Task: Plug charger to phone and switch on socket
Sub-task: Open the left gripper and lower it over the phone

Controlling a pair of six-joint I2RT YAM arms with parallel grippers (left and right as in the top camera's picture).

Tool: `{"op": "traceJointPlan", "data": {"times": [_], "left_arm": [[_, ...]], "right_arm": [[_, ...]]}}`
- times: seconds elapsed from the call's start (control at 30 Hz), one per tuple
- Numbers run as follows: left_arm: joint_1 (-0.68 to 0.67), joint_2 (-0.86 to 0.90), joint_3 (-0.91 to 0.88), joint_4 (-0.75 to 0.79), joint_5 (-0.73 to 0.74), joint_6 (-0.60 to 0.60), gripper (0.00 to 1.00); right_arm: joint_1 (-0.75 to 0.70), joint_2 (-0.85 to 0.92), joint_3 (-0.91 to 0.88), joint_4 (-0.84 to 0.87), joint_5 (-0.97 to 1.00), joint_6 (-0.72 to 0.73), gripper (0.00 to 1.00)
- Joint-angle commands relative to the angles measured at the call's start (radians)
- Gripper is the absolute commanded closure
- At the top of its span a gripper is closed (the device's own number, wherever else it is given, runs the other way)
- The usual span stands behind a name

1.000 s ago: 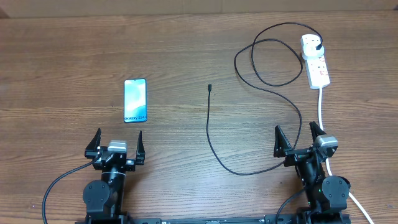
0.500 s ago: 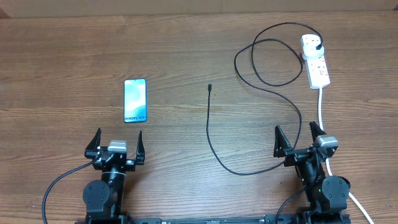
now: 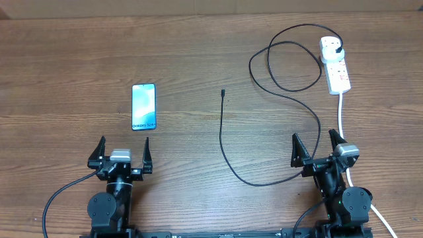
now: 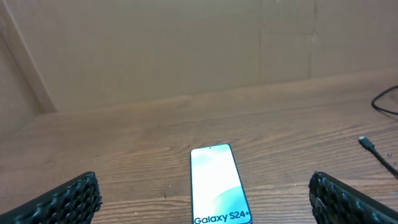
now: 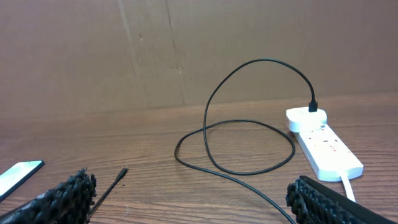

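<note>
The phone [image 3: 144, 106] lies flat, screen up, on the left half of the wooden table; the left wrist view shows the phone [image 4: 219, 184] straight ahead with "Galaxy S24+" on it. My left gripper [image 3: 123, 153] stands open just in front of it, empty. The charger cable [image 3: 222, 135] runs from its connector tip [image 3: 223, 93] in a long loop to a black plug [image 3: 339, 49] seated in the white socket [image 3: 336, 66] at the far right. My right gripper [image 3: 317, 149] is open and empty near the cable's bend. The right wrist view shows the charger [image 5: 249, 124] and socket [image 5: 323, 144].
The socket's thick white cord [image 3: 342, 118] runs down the right side past my right arm. A brown cardboard wall [image 5: 199, 50] backs the table. Bare wood lies between the phone and the connector tip.
My left gripper has barely moved. The right arm, phone and cable have not moved.
</note>
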Motion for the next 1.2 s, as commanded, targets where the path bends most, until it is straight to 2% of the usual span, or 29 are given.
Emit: {"op": "traceJointPlan", "data": {"times": [0.0,0.73,0.93,1.17], "left_arm": [[0.007,-0.011,0.013,0.013,-0.025,-0.05,0.0],[0.006,0.013,0.211,-0.042,-0.027,-0.07,0.0],[0.006,0.125,0.311,-0.08,-0.023,-0.077,0.0],[0.006,0.337,0.515,-0.179,-0.023,-0.076,0.0]], "right_arm": [[0.005,-0.01,-0.011,0.005,-0.004,0.003,0.0],[0.005,-0.01,-0.011,0.005,-0.003,0.003,0.0],[0.005,-0.01,-0.011,0.005,-0.004,0.003,0.0],[0.005,-0.01,-0.011,0.005,-0.003,0.003,0.0]]}}
